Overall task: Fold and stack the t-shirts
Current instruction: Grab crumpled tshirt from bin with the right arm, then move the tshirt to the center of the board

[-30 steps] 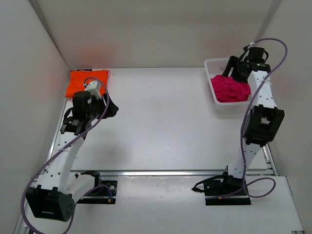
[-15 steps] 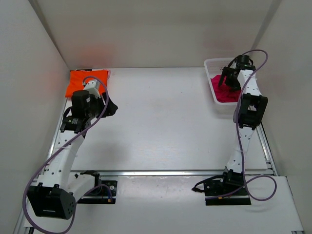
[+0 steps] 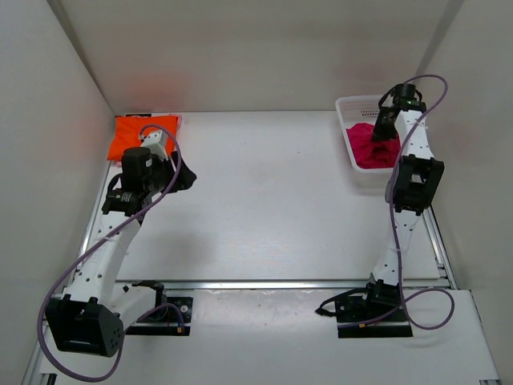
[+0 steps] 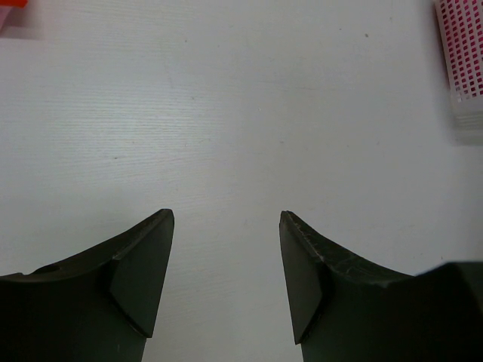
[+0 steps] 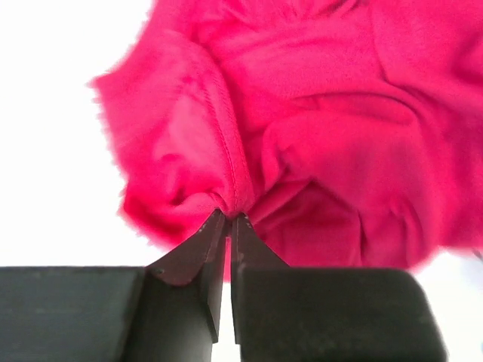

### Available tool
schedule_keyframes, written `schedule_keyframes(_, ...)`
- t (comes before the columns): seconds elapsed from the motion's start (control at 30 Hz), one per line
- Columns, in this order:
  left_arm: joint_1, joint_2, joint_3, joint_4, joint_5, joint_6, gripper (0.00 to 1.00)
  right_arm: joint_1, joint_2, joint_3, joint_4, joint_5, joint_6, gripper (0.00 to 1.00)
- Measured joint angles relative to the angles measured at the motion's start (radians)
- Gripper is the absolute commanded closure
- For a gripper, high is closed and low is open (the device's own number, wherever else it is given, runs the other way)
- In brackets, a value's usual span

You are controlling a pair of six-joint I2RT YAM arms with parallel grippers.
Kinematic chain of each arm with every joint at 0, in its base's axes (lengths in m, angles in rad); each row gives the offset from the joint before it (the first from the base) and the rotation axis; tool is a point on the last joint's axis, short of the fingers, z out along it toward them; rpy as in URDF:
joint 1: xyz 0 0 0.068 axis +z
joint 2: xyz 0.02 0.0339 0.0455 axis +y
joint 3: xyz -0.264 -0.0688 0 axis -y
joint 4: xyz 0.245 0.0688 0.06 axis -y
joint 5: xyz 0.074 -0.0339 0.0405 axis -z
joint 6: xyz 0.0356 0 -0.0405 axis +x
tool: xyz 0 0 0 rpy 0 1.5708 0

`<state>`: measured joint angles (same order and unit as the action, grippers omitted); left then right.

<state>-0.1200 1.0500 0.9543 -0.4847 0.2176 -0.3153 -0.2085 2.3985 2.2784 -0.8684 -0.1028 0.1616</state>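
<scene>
Progress looks partial. The orange t-shirt [image 3: 144, 134] lies as a flat, squared packet at the far left corner of the table [image 3: 264, 200], so I judge it folded. The magenta t-shirt [image 3: 370, 150] sits crumpled in the white mesh basket [image 3: 346, 105] at the far right and has yet to be lifted out, spread, folded and stacked. I cannot pick out a light pink shirt with any certainty. The overhead view places the right arm over the basket but hides what its fingers are doing. Only the right wrist view shows the right gripper [image 5: 229, 217] with its jaws pinched together on a raised fold of magenta cloth beside a stitched seam. The left gripper [image 4: 226, 216] hovers over bare table with its jaws parted and nothing between them, which its own camera makes plain. The overhead view shows that arm bent just in front of the orange packet.
</scene>
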Motion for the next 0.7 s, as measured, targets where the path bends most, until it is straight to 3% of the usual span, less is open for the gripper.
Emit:
schedule_keyframes(0.13, -0.005, -0.001, 0.000, 0.000, 0.000, -0.007, 0.32, 0.009, -0.156, -0.020, -0.007, -0.023, 0.004, 1.00)
schedule_keyframes(0.27, -0.029, -0.004, 0.000, 0.000, -0.001, -0.017, 0.31, 0.050, -0.425, -0.052, 0.021, -0.017, 0.002, 1.00)
schedule_keyframes(0.53, -0.053, -0.031, -0.024, 0.015, -0.001, -0.039, 0.31, 0.409, -1.054, -0.270, 0.296, 0.008, -0.037, 1.00)
schedule_keyframes(0.7, -0.042, -0.046, -0.025, 0.014, -0.004, -0.048, 0.31, 0.422, -1.186, -0.328, 0.388, 0.002, -0.032, 1.00)
